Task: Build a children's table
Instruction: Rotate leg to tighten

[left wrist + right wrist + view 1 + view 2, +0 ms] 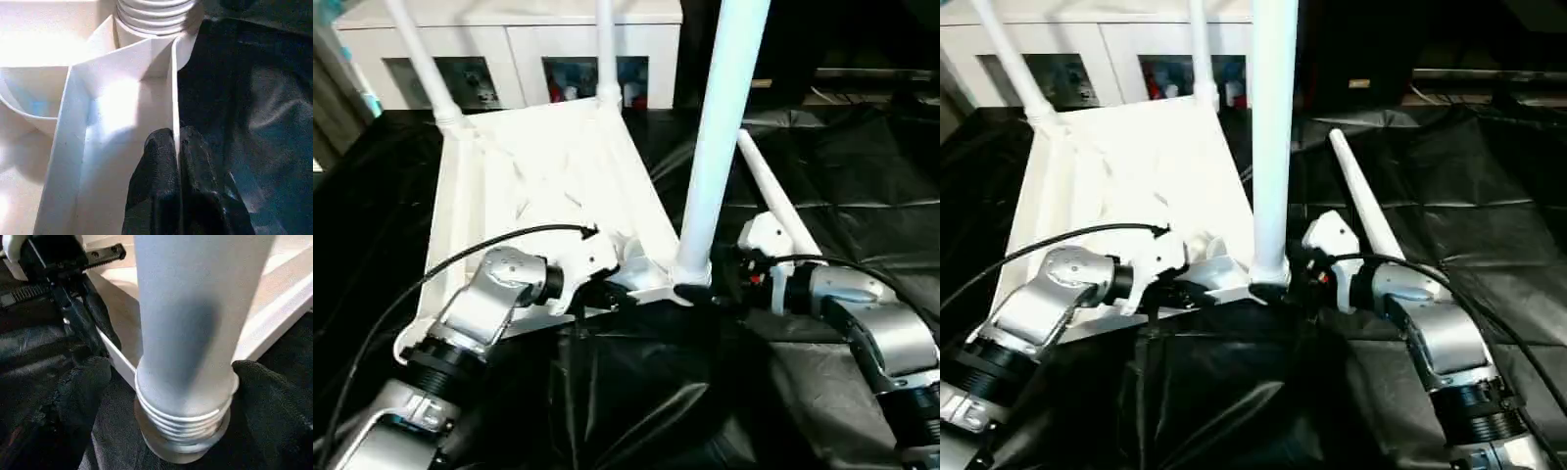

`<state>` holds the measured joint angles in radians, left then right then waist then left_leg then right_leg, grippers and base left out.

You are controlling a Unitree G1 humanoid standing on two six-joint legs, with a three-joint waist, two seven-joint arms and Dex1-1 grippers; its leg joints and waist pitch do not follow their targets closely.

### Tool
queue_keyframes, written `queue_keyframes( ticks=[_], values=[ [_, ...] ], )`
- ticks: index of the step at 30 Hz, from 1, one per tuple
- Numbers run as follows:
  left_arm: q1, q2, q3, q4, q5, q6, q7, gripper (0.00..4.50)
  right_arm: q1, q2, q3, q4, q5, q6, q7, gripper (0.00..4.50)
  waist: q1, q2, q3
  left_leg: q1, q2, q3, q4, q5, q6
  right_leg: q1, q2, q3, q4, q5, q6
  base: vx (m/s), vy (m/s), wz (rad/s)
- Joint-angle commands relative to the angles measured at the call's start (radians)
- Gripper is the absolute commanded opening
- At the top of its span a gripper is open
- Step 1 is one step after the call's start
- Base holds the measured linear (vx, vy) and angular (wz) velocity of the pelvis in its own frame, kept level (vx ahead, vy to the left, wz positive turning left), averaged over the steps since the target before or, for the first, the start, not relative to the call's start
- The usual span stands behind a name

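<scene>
Left pincer (pixel 175 161) clamped on tabletop (pixel 548 186) rim; right pincer (pixel 166 377) wide around near leg (pixel 720 147). Advice: grip low, twist leg straight, thread showing.

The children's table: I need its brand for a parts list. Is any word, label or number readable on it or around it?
None readable.
Children's table: plain white, no markings.
Cabinet: coloured pictures behind the doors, too blurred to read.
Right arm: small red spot, no legible text.

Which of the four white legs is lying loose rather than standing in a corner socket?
The leg lying on the black cloth, beside the right gripper; the other three stand upright in sockets.
</scene>
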<state>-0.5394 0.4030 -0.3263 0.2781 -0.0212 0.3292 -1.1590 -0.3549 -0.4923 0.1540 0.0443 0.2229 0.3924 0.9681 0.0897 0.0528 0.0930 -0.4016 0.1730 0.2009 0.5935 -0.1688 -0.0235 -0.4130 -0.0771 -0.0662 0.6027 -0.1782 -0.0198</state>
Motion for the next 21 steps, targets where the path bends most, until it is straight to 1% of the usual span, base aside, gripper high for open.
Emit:
queue_keyframes(
  ticks=[1,2,4,5,6,7,8,11,13,14,15,16,19,21],
  values=[
    [-0.012,-0.015,-0.001,-0.069,-0.062,-0.044,-0.052,0.00,-0.011,0.004,0.019,0.016,-0.030,-0.027,-0.006,4.37,-0.006,-0.007,-0.094,0.032,0.061,-0.029,-0.056,-0.118,0.081,0.055,-0.072,0.050,-0.058,-0.110,-0.243,0.000,0.000,0.00],
    [-0.012,-0.015,0.000,-0.070,-0.062,-0.044,-0.055,0.00,-0.015,0.010,0.020,0.022,-0.032,-0.028,-0.009,4.37,-0.006,-0.006,-0.093,0.031,0.061,-0.029,-0.055,-0.121,0.082,0.054,-0.071,0.049,-0.057,-0.110,-0.246,0.000,0.000,0.00],
    [-0.011,-0.016,0.000,-0.070,-0.060,-0.046,-0.058,0.00,-0.023,0.020,0.023,0.033,-0.034,-0.032,-0.017,4.10,-0.005,-0.008,-0.094,0.030,0.060,-0.029,-0.054,-0.132,0.080,0.055,-0.073,0.050,-0.058,-0.127,-0.245,0.000,0.000,0.00],
    [-0.011,-0.016,0.000,-0.070,-0.060,-0.046,-0.058,0.00,-0.023,0.020,0.023,0.033,-0.034,-0.032,-0.017,4.10,-0.005,-0.008,-0.093,0.030,0.059,-0.029,-0.054,-0.136,0.078,0.055,-0.074,0.050,-0.059,-0.137,-0.244,0.000,0.000,0.00],
    [-0.011,-0.016,-0.002,-0.070,-0.059,-0.048,-0.058,0.00,-0.030,0.026,0.025,0.044,-0.034,-0.038,-0.023,3.90,-0.005,-0.010,-0.094,0.030,0.060,-0.029,-0.054,-0.146,0.073,0.055,-0.074,0.050,-0.061,-0.157,-0.240,0.000,0.000,0.00],
    [-0.011,-0.015,-0.003,-0.069,-0.059,-0.049,-0.058,0.00,-0.034,0.029,0.027,0.051,-0.035,-0.043,-0.027,3.90,-0.005,-0.010,-0.094,0.031,0.060,-0.029,-0.054,-0.152,0.069,0.055,-0.074,0.050,-0.061,-0.168,-0.238,0.000,0.000,0.00],
    [-0.011,-0.015,-0.003,-0.069,-0.059,-0.050,-0.058,0.00,-0.035,0.030,0.027,0.052,-0.035,-0.044,-0.028,3.69,-0.006,-0.009,-0.093,0.030,0.059,-0.030,-0.054,-0.157,0.063,0.054,-0.074,0.050,-0.062,-0.183,-0.233,0.000,0.000,0.00],
    [-0.011,-0.013,-0.004,-0.066,-0.059,-0.053,-0.058,0.00,-0.038,0.036,0.026,0.062,-0.034,-0.052,-0.029,3.51,-0.004,-0.009,-0.095,0.035,0.060,-0.029,-0.053,-0.169,0.055,0.051,-0.073,0.051,-0.064,-0.202,-0.224,0.000,0.000,0.00],
    [-0.009,-0.012,-0.004,-0.066,-0.058,-0.054,-0.058,0.00,-0.039,0.041,0.024,0.067,-0.035,-0.056,-0.029,3.29,-0.003,-0.007,-0.096,0.036,0.060,-0.028,-0.052,-0.163,0.055,0.050,-0.072,0.052,-0.062,-0.192,-0.226,0.000,0.000,0.00],
    [-0.008,-0.012,-0.004,-0.066,-0.057,-0.055,-0.058,0.00,-0.040,0.044,0.023,0.069,-0.035,-0.058,-0.029,3.18,-0.004,-0.008,-0.097,0.032,0.059,-0.029,-0.052,-0.154,0.057,0.053,-0.072,0.051,-0.059,-0.178,-0.227,0.000,0.000,0.00],
    [-0.007,-0.012,-0.004,-0.066,-0.056,-0.056,-0.058,0.00,-0.040,0.048,0.023,0.073,-0.035,-0.059,-0.030,3.06,-0.004,-0.008,-0.098,0.030,0.059,-0.030,-0.051,-0.146,0.061,0.054,-0.073,0.050,-0.057,-0.168,-0.229,0.000,0.000,0.00],
    [-0.007,-0.012,-0.004,-0.065,-0.056,-0.056,-0.059,0.00,-0.040,0.049,0.023,0.074,-0.036,-0.061,-0.030,3.06,-0.004,-0.008,-0.098,0.030,0.058,-0.030,-0.051,-0.143,0.062,0.054,-0.072,0.050,-0.057,-0.163,-0.229,0.000,0.000,0.00],
    [-0.009,-0.014,-0.003,-0.060,-0.055,-0.060,-0.057,0.00,-0.033,0.056,0.031,0.084,-0.038,-0.073,-0.032,2.81,-0.005,-0.007,-0.100,0.028,0.057,-0.030,-0.048,-0.130,0.071,0.056,-0.072,0.050,-0.053,-0.139,-0.234,0.000,0.000,0.00],
    [-0.010,-0.014,-0.003,-0.057,-0.054,-0.061,-0.057,0.00,-0.030,0.058,0.034,0.087,-0.038,-0.077,-0.032,2.78,-0.005,-0.006,-0.100,0.028,0.057,-0.030,-0.047,-0.128,0.074,0.056,-0.072,0.049,-0.053,-0.136,-0.236,0.000,0.000,0.00]
  ],
)
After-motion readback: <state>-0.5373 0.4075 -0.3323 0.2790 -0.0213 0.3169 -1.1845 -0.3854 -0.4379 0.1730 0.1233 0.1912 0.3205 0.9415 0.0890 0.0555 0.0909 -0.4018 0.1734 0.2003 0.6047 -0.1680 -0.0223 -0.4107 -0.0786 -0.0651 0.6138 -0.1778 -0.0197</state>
